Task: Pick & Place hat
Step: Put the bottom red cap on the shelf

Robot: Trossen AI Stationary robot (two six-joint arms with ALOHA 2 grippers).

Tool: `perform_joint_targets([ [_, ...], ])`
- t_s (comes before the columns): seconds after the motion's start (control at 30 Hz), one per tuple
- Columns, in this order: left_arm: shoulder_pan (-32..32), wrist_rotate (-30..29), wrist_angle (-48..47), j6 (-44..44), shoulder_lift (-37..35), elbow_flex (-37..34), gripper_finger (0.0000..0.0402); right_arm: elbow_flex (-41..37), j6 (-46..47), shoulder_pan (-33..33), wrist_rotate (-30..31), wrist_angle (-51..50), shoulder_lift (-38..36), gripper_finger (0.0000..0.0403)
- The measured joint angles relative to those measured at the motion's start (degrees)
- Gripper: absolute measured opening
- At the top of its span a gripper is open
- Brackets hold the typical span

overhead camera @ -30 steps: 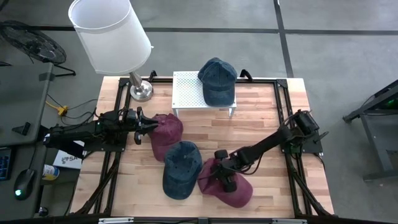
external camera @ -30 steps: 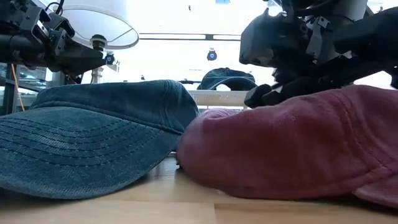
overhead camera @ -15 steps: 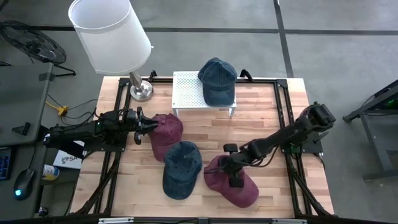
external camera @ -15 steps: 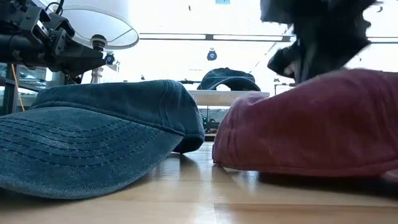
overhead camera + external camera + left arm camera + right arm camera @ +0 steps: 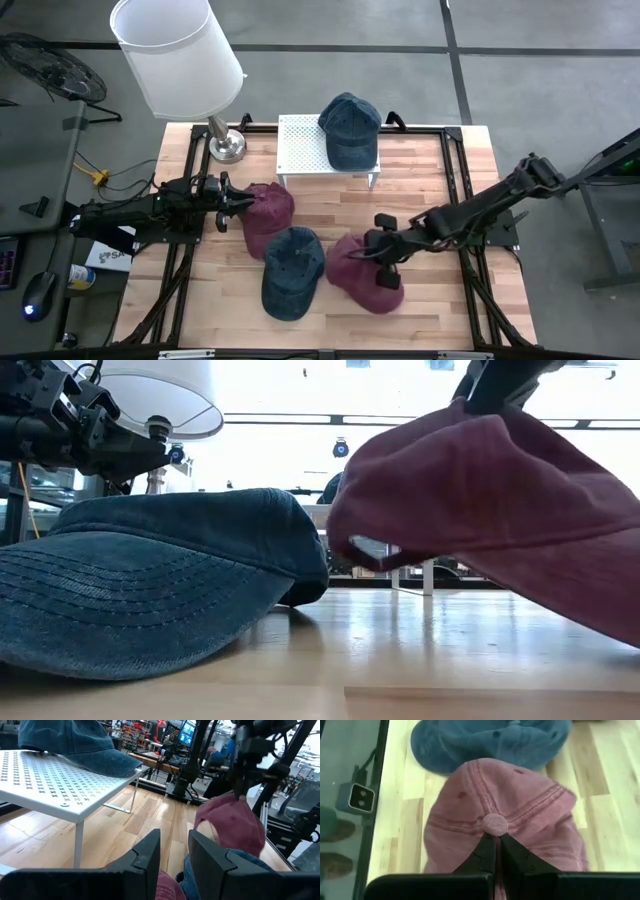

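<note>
A wooden table (image 5: pixel 420 190) holds a white-shaded lamp (image 5: pixel 178 55) and a white perforated shelf (image 5: pixel 305 148) with a blue denim cap (image 5: pixel 349 128) on it. The right gripper (image 5: pixel 383 250) is pinched closed on the crown of a maroon cap (image 5: pixel 357 272), lifted off the wood beside another blue cap (image 5: pixel 290 270). The left gripper (image 5: pixel 228 201), fingers slightly apart and empty, sits at a second maroon cap (image 5: pixel 268 212).

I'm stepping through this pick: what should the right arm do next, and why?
Probably keep raising. The right gripper is pinched on the maroon cap at its crown, and the low view shows the cap off the wood, but its brim hangs low on the side away from the blue cap. The left gripper waits.
</note>
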Motion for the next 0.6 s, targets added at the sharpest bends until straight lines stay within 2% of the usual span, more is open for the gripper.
perform_joint_targets([
  [0.2,0.0,0.01,0.0,0.0,0.02,0.01,0.0101,0.0,4.18,-0.94,0.32,-3.85,-4.69,0.0],
  [0.6,0.01,-0.02,0.0,0.0,0.02,-0.01,0.0101,0.07,4.83,-4.02,3.38,-3.24,-12.92,0.0],
])
